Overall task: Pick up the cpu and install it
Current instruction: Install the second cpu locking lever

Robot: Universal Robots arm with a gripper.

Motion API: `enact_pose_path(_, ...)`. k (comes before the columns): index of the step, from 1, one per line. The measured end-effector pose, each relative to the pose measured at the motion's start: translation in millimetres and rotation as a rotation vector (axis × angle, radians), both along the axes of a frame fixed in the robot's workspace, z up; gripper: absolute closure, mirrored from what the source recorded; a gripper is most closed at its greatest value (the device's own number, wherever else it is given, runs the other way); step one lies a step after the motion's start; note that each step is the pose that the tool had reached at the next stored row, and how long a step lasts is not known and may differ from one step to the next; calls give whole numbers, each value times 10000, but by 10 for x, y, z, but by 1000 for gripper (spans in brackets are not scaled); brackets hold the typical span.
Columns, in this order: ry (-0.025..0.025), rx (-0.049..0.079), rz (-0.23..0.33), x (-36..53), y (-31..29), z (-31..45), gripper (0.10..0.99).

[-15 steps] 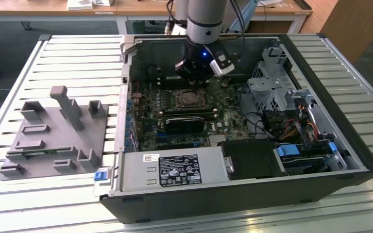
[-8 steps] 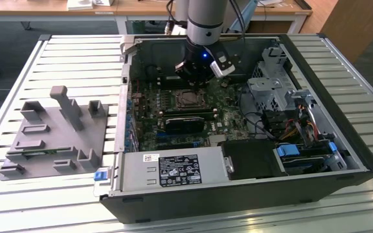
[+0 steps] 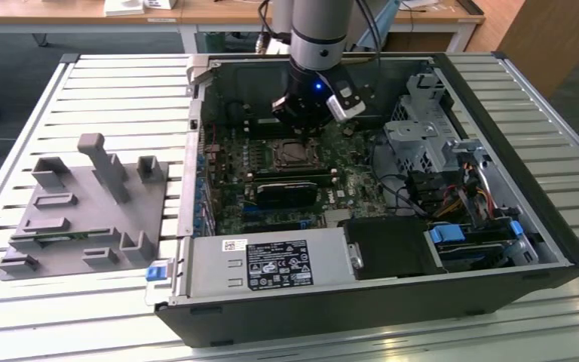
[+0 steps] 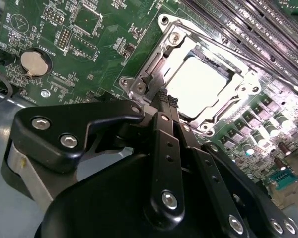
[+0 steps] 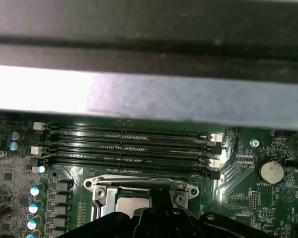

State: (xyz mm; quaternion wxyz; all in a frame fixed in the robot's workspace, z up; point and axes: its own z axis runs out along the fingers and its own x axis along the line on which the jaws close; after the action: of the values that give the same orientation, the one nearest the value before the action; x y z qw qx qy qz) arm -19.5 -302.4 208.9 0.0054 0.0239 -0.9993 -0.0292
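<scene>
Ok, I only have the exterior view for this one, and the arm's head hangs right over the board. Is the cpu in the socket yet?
Observer: Yes. In the second wrist view the cpu lies flat inside the socket's metal frame.
Operator: Is the gripper holding anything?
Observer: No. The gripper is shut with nothing between its fingers, and its tip is just beside the cpu.
Operator: Any memory fitted?
Observer: In the first wrist view the four memory slots are empty.
</scene>
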Motion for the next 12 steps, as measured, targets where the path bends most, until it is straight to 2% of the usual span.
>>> enact_pose_path(3, -1, 3, 0, 0, 0, 62, 980)
enact_pose_path(9, -1, 1, 0, 0, 0, 236, 980)
enact_pose_path(12, -1, 2, 1, 0, -19, 252, 980)
